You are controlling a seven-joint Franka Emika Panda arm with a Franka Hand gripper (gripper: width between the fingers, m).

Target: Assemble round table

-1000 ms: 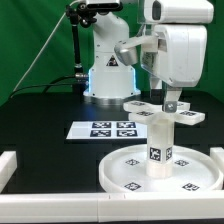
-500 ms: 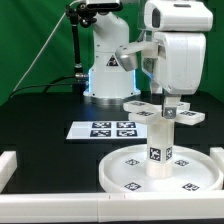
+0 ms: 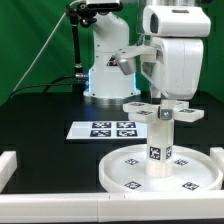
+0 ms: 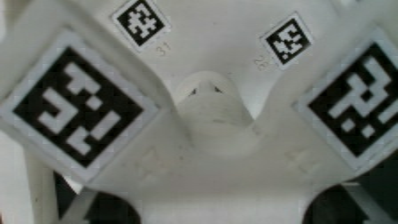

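Foot (image 3: 160, 110) sits on top of the leg (image 3: 160, 145), which stands upright in the disc (image 3: 130, 172) hub on the bench. Over the last second my tool (image 3: 165, 104) has turned a bit above it, so I reckon I'm screwing it down. Can't tell its opening. Rails (image 3: 12, 160) well clear, plenty of room.

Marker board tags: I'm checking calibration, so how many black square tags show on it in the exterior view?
4, in a two-by-two block on the marker board, lying flat on the table at the exterior view's left of the round disc. None appears hidden.
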